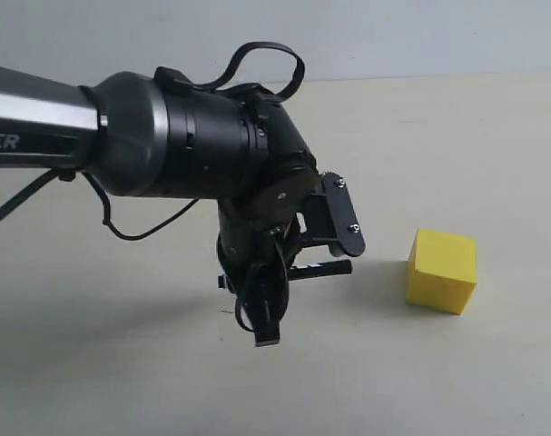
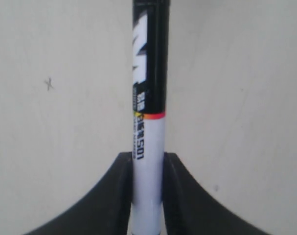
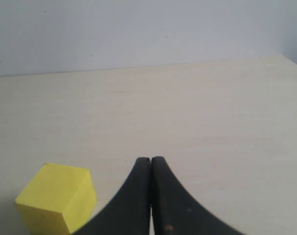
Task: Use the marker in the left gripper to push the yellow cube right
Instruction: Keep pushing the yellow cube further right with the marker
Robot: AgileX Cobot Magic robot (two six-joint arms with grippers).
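Observation:
The yellow cube sits on the pale table at the right; it also shows in the right wrist view as the yellow cube, just beside the fingers. My left gripper points down at the table, left of the cube. It is shut on the marker, whose white barrel is clamped between both fingers. In the exterior view the marker lies level, its black end aimed right at the cube, with a clear gap between them. The cube is out of the left wrist view. My right gripper is shut and holds nothing.
The beige table runs back to a pale grey wall. A small x mark is on the table surface below the left gripper. The grey arm and looped black cable fill the upper left of the exterior view.

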